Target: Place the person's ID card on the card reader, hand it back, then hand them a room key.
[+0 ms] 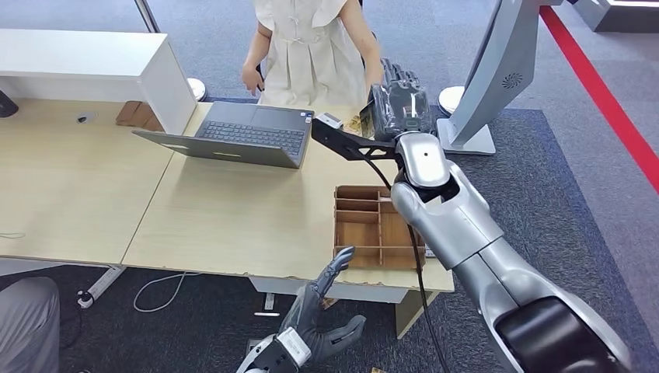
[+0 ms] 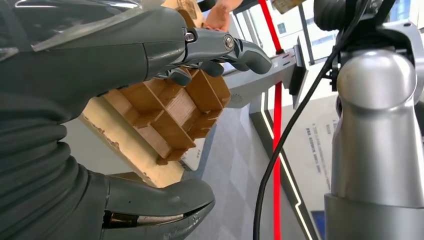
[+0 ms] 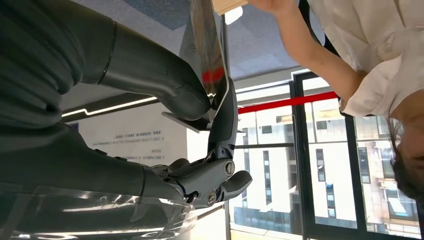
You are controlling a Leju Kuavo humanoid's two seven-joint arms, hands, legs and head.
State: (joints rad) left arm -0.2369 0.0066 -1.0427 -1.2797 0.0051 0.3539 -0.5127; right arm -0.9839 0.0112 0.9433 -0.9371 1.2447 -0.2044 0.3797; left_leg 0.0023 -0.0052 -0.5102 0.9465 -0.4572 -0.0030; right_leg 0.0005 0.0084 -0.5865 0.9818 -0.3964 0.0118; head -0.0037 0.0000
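The desk [image 1: 233, 225] is seen in pale matt wood laminate, its front edge chipped rough. The compartment tray [image 1: 378, 227] is made of bare unvarnished wood. A glossy, reflective card [image 3: 207, 55] is pinched by the right hand [image 3: 200, 150], whose fingers are moulded in dark matt plastic with bright metal screws. The right arm [image 1: 466, 233] is finished in smooth silver. The floor [image 1: 591, 194] is covered in rough dark carpet.

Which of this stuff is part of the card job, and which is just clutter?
Job: card pinched in right hand; person across the table; left hand, fingers apart, by wooden tray.
Clutter: laptop; white stand; floor cable.
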